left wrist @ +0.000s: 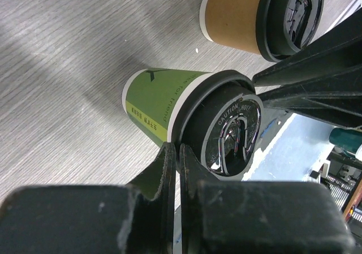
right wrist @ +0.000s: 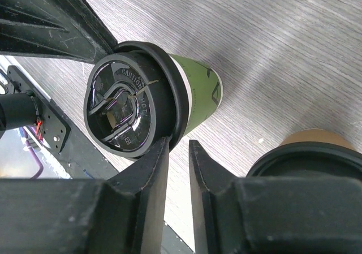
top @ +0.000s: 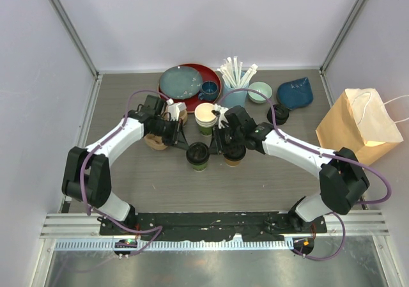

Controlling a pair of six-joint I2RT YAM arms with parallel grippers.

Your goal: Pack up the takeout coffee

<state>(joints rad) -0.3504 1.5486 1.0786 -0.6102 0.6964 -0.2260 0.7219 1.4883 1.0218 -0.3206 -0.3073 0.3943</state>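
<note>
the green-sided paper cup with a round black plastic lid (top: 198,155) stands upright on the grey wood-grain table (top: 255,186), midway between the two arms. the brown-sided paper cup with a black lid (top: 234,157) stands just beside it on the right, not touching it.

the left gripper (left wrist: 176,150) has its jaws drawn almost together, with only a thin slit between them. its tips are at the rim of the green cup's lid and nothing shows in the slit. the right gripper (right wrist: 178,147) sits on the other side with a narrow gap. bare table shows through the gap, and one finger is against the same lid rim.

close behind, a lidless cream-rimmed green cup stack (top: 206,118) crowds the right wrist. a tan cup stack (top: 154,142) is partly hidden under the left arm. further back are a round red tray (top: 216,77), a blue cup of white straws (top: 234,97), a mint bowl (top: 260,91) and a dark blue leaf-shaped dish (top: 295,93). a brown paper bag (top: 354,127) stands at the right edge.
</note>
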